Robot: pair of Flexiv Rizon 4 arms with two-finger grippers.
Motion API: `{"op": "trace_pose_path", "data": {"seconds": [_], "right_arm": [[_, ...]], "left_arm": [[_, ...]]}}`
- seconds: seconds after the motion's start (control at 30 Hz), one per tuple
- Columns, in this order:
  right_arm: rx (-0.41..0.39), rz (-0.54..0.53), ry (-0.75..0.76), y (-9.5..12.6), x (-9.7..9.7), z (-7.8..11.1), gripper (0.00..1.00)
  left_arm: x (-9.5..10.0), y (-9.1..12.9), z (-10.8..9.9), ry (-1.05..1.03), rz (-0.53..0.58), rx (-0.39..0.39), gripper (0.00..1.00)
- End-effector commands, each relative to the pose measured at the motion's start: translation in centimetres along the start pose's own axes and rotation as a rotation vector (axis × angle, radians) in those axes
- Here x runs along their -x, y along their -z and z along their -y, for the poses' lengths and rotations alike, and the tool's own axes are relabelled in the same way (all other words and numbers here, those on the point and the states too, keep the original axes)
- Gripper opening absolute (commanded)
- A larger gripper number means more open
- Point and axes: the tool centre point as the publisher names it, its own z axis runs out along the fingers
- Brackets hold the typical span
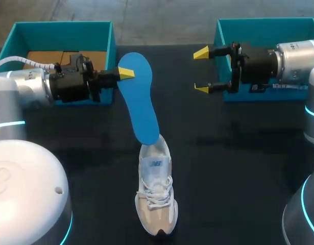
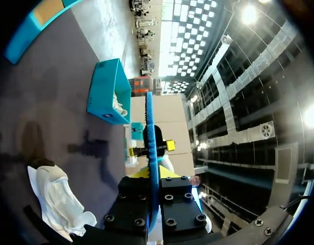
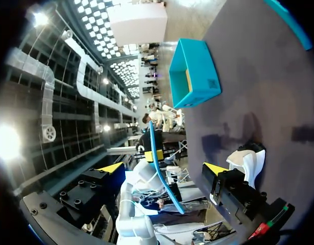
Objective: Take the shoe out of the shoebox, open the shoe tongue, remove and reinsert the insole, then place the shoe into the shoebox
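**Insole held at one end by left gripper, other end in the air above shoe**

Shoe (image 1: 155, 199): white, laced, upright on its sole on the black table (image 1: 223, 168), toe toward the near edge, outside both boxes.

Insole (image 1: 139, 97): blue. Near end in the air, well above the shoe, the rest running away toward the left gripper. Edge-on between that gripper's fingers in the left wrist view.

Left gripper (image 1: 125, 73): clamped on the insole's far end, one finger on each face, just in front of the left teal box.

Right gripper (image 1: 201, 71): fingers spread wide, nothing between them, well apart from the insole, in front of the right teal box.

Left teal box (image 1: 65, 38): far left of the table, brown cardboard (image 1: 44, 57) inside.

Right teal box (image 1: 259, 30): far right, partly hidden behind the right arm (image 1: 294, 58).
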Motion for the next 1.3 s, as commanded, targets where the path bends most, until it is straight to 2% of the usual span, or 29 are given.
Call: {"op": "trace_pose_path", "data": {"seconds": [0.03,0.37,0.53,0.9,1.03,1.3], "right_arm": [[0.001,0.002,0.0,0.0,0.0,0.0,1.0],[0.001,0.002,0.0,0.0,0.0,0.0,1.0],[-0.028,0.172,0.048,-0.9,-2.4,0.1,1.0],[-0.058,0.419,0.102,-2.7,-6.4,0.6,1.0],[-0.06,0.541,0.115,-4.0,-7.9,0.9,1.0],[-0.026,0.709,0.134,-5.8,-9.2,1.6,1.0]], "left_arm": [[0.0,0.0,0.0,0.0,0.003,0.002,0.0],[0.0,0.0,0.0,0.0,0.003,0.002,0.0],[0.0,0.0,0.0,0.0,0.003,0.002,0.0],[0.0,0.0,0.0,0.0,0.003,0.002,0.0],[0.0,0.0,0.0,0.0,0.003,0.002,0.0],[0.0,0.0,0.0,0.0,0.003,0.002,0.0]]}}
